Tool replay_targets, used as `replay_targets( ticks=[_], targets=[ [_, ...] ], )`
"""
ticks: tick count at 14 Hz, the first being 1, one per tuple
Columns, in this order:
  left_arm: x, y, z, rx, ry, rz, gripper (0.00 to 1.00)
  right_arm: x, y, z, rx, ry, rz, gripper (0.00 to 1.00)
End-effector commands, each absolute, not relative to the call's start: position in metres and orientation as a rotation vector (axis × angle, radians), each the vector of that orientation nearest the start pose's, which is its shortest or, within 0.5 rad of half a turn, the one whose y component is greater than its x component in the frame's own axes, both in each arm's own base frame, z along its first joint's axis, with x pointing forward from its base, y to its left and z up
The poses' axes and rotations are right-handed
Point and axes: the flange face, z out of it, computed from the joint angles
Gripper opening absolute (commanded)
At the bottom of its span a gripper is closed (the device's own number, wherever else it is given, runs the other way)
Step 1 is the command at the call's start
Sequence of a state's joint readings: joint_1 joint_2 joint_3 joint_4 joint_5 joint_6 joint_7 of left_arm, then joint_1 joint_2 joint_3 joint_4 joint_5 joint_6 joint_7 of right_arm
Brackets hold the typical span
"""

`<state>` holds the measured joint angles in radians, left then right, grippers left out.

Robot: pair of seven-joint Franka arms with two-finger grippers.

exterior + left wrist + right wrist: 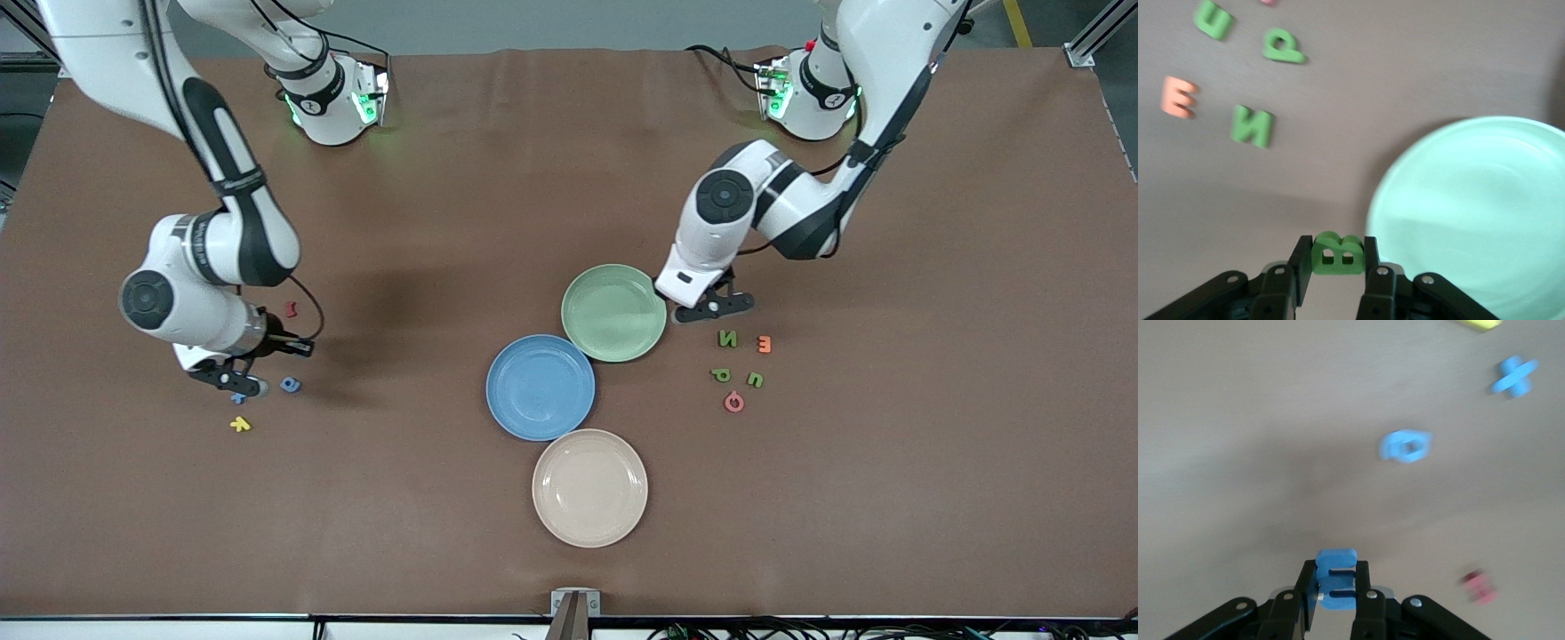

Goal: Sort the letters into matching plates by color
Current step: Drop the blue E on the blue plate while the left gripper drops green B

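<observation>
A brown table (462,178) fills the front view. A beige plate (589,487) sits low at centre. At centre right lie an orange letter (764,344) and, lower, a pink round letter (733,402). At middle left lie a small red letter (290,308) and, lower, a yellow letter (240,425).

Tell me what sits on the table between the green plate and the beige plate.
The blue plate sits between the green plate and the beige plate, offset toward the right arm's end; the front view shows it.
</observation>
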<state>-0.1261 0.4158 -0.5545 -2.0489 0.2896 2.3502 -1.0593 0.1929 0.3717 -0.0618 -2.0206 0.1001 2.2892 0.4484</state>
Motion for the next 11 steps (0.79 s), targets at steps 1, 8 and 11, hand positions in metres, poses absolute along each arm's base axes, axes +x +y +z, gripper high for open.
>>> replay_targets(
  ticks=[1, 8, 11],
  targets=[
    [0.464, -0.407, 0.25, -3.124, -0.392, 0.088, 0.31, 0.592, 0.163, 0.283, -3.001, 0.811, 0.105, 0.0],
    [0.439, -0.45, 0.214, -3.109, -0.422, 0.148, 0.32, 0.603, 0.341, 0.257, -2.852, 1.133, 0.051, 0.0],
    [0.433, -0.454, 0.204, -3.091, -0.426, 0.123, 0.32, 0.603, 0.372, 0.24, -2.822, 1.207, 0.042, 0.01]
  ],
)
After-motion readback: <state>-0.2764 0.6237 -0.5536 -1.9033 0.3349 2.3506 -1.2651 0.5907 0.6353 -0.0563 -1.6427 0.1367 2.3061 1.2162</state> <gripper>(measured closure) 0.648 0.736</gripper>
